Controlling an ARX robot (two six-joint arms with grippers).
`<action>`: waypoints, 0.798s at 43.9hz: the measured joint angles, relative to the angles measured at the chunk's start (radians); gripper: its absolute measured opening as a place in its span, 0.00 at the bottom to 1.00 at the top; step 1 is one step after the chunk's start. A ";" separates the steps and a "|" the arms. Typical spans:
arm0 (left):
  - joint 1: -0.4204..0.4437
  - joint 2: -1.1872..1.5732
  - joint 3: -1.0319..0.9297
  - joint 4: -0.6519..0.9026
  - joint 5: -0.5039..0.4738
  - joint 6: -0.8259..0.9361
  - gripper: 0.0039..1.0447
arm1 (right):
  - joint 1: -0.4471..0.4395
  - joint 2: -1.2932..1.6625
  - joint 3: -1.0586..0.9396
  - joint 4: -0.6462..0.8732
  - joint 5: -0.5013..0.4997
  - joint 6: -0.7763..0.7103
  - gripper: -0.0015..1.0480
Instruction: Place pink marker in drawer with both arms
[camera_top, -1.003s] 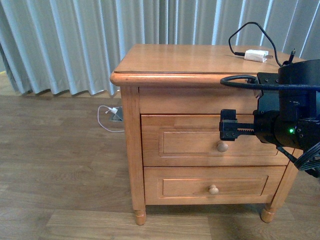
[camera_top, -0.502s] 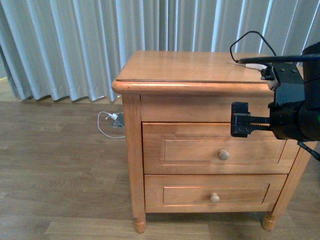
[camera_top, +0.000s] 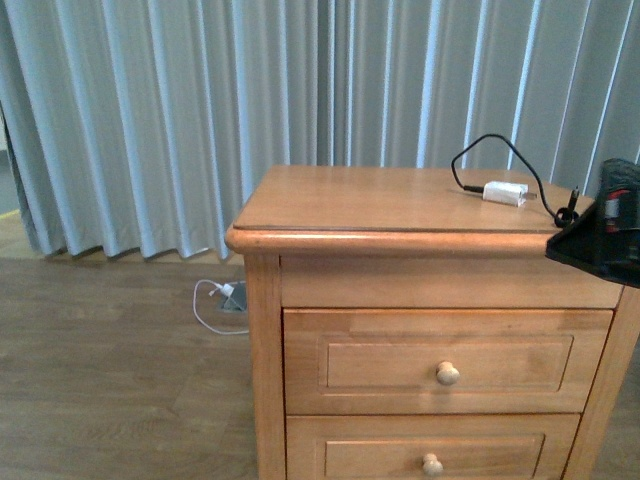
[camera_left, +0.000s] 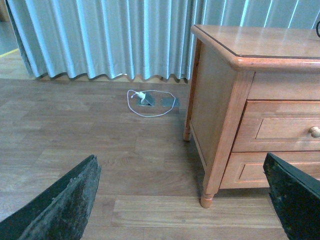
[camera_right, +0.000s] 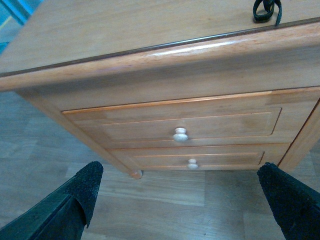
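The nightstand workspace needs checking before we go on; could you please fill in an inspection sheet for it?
Surface: nightstand top, bare wood apart from a charger.
Job's things: upper drawer shut, knob free; pink marker nothing seen.
Clutter: white charger plug near the top's back right.
Grippers: left gripper and right gripper both open, holding nothing.
Cables: black cable looping from the plug; white cord on the floor.
Surroundings: grey curtain, wood floor.

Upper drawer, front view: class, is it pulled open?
No. The upper drawer sits flush in the nightstand, its knob untouched.
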 joint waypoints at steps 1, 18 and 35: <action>0.000 0.000 0.000 0.000 0.000 0.000 0.95 | -0.001 -0.034 -0.013 -0.018 -0.009 0.002 0.92; 0.000 0.000 0.000 0.000 0.000 0.000 0.95 | 0.105 -0.591 -0.144 -0.347 0.098 0.027 0.92; 0.000 0.000 0.000 0.000 0.000 0.000 0.95 | 0.122 -0.731 -0.377 0.064 0.385 -0.167 0.62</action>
